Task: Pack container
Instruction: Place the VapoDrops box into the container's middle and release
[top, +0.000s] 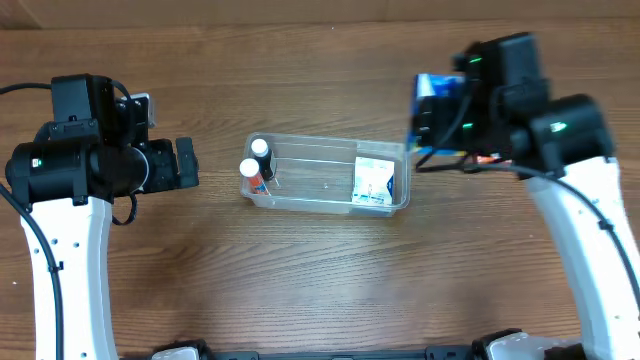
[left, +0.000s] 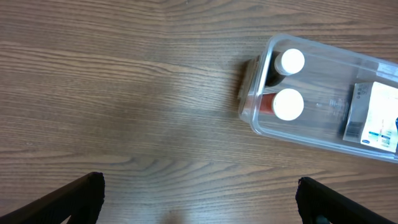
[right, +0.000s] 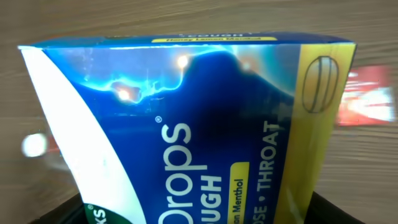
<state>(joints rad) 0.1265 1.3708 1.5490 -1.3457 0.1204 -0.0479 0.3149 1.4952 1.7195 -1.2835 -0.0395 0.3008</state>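
At mid-desk (top: 300, 290), the container (top: 310, 178) is set flat with its long side running left to right, open top up, so things can be dropped in from above. It is placed between the two arms and is touched by neither.

Two white-capped bottles (top: 256, 158) are stood upright, side by side, at its left end. A white box (top: 373, 182) is stood against the right end wall. The middle is left bare, which is judged to be the slot for the next item.

A blue cough drops box (right: 205, 124) is gripped by the right claw (right: 199, 214). The jaws are closed on its sides. It is held clear of the desk, just beyond the container's right end and slightly to the far side. The printed face is turned to the wrist camera and most of that view is filled by it. Something red and blurred is seen past its edge; it cannot be identified.

The left claw (left: 199, 202) is spread wide with nothing in it. It is held over bare desk, near the container's left end and apart from it, likely parked out of the way.

Packing is judged part done. The box would need to be carried left over the rim and lowered into the gap. The rim or the white box could be clipped on the way down.
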